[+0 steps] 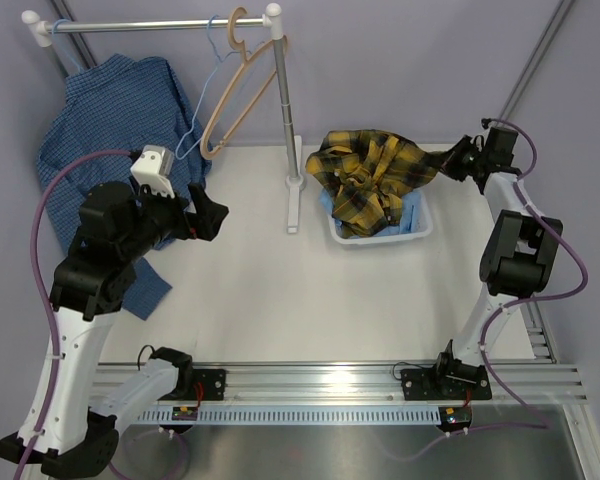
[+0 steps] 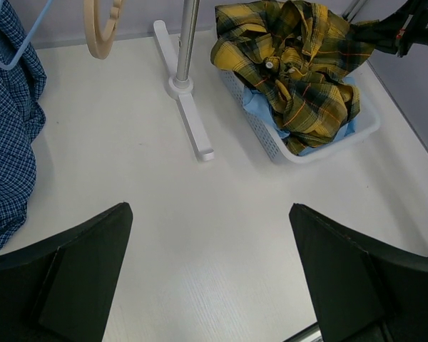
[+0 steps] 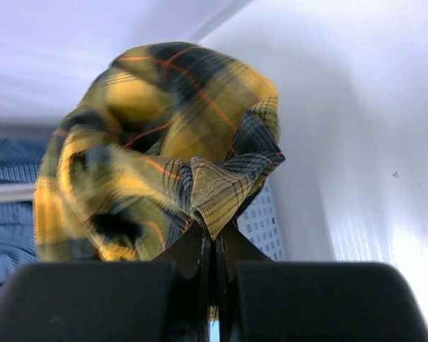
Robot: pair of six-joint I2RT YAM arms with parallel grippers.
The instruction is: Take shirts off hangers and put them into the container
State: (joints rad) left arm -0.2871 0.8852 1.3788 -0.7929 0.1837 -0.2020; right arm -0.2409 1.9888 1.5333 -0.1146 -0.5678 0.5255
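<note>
At the far left the dark blue checked shirt point(image 1: 100, 120) hangs from the end of the rail point(image 1: 160, 25). Its lower half is covered by the left arm, and whatever carries its collar is hidden in the cloth, so I cannot tell whether a hanger is inside it. The left fingers point(image 1: 212, 215) stand wide apart above the bare worktop point(image 1: 240, 300), just right of that shirt's edge. They hold nothing and touch nothing.

A thin light-blue wire hanger point(image 1: 195, 130) and a thicker tan hanger point(image 1: 235, 95) hang empty side by side near the rail's right end, next to the upright post point(image 1: 283, 100). The left wrist view cuts both off at the top.

Right of the post's foot sits the white basket point(image 1: 420, 228). The yellow-and-black plaid shirt point(image 1: 370, 175) is heaped in it, spilling over the far rim and hiding most of the inside. The light blue shirt point(image 1: 412, 212) lies under it, showing only as slivers at the basket's corners.

The right fingers point(image 1: 448, 162) are pressed together on a fold of the plaid shirt at its right edge, just outside the basket's far right corner. The cloth is pinched between the tips and bunches up ahead of them. In the right wrist view the shirt is blurred and fills the middle. A blue patch at that view's left edge is too soft to name.
</note>
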